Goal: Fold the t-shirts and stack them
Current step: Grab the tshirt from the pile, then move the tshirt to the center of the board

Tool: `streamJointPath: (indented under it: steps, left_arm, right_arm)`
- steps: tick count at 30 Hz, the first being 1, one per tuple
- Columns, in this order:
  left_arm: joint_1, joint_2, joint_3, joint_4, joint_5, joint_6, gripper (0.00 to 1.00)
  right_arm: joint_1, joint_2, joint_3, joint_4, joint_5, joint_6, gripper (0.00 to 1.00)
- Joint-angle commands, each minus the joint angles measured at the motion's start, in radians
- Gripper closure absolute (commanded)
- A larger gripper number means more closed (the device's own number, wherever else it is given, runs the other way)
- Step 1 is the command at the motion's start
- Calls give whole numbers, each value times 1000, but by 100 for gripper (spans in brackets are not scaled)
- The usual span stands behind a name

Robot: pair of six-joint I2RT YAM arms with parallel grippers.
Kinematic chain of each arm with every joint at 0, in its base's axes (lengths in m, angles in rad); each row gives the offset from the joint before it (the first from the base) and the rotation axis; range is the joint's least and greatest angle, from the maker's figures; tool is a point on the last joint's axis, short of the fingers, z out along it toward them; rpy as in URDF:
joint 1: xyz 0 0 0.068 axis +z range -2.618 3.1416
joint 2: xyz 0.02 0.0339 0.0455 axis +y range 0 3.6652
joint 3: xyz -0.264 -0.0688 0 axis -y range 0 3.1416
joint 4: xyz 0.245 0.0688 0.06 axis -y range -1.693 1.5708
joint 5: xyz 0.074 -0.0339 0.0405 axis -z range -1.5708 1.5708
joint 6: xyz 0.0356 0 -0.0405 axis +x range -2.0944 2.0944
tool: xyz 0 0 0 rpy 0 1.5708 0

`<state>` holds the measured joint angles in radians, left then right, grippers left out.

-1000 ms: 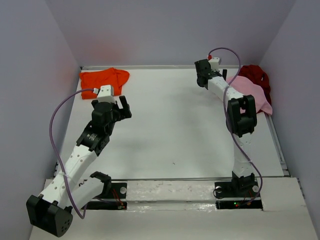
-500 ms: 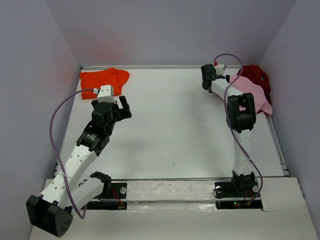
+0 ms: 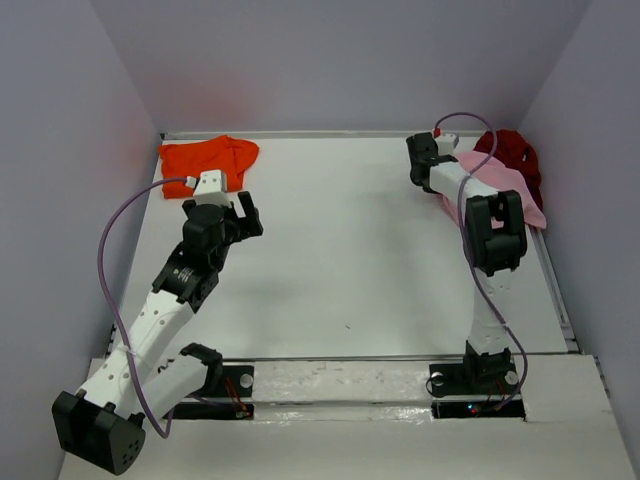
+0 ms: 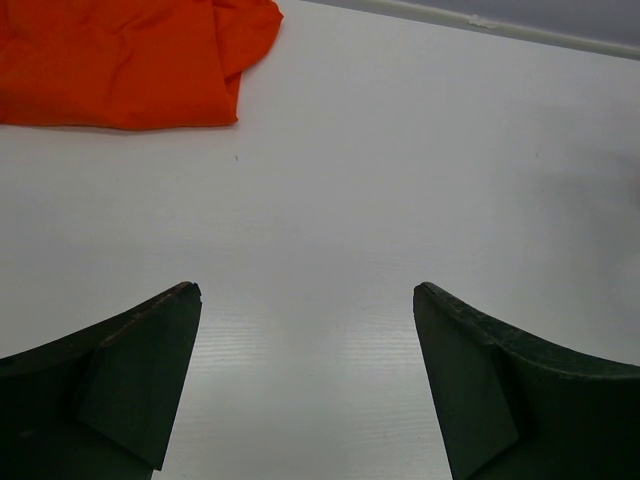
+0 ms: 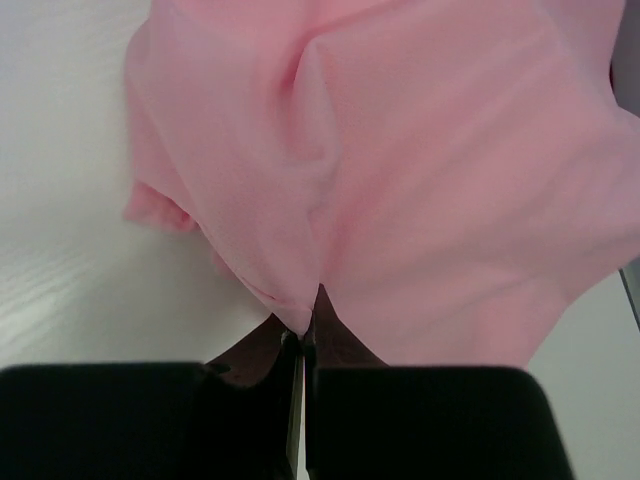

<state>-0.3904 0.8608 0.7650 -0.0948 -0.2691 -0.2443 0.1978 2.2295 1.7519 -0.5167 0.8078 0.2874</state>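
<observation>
The orange t-shirt [image 3: 208, 160] lies crumpled in the back left corner, and it also fills the top left of the left wrist view [image 4: 120, 60]. My left gripper [image 3: 245, 215] hovers open over bare table, short of it, with nothing between its fingers [image 4: 305, 300]. At the back right, the light pink t-shirt [image 3: 510, 185] lies partly over the dark red t-shirt [image 3: 515, 150]. My right gripper [image 3: 437, 183] is at the pink shirt's left edge. In the right wrist view it is shut [image 5: 305, 325] on a pinched fold of the pink t-shirt [image 5: 430, 170].
A raised rail [image 3: 330, 133] runs along the table's back edge, with walls close behind and on both sides. The white table [image 3: 350, 250] stretches between the two arms. A purple cable loops off each wrist.
My right gripper has moved right onto the pink t-shirt's edge and gone from open to shut on a fold of it. The left arm has not moved.
</observation>
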Motion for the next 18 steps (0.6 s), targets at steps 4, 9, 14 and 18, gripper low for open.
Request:
streamJointPath:
  steps: [4, 9, 14, 18]
  left_arm:
    - [4, -13, 3, 33, -2, 10, 3]
    - [4, -5, 3, 33, -4, 10, 4]
    - [4, 0, 5, 32, -12, 10, 4]
    - [4, -5, 3, 30, -25, 8, 4]
  right_arm:
    - [224, -451, -225, 49, -30, 73, 100]
    - [385, -665, -273, 40, -154, 18, 100]
    - [530, -829, -204, -51, -219, 21, 100]
    - [566, -927, -143, -54, -378, 25, 100]
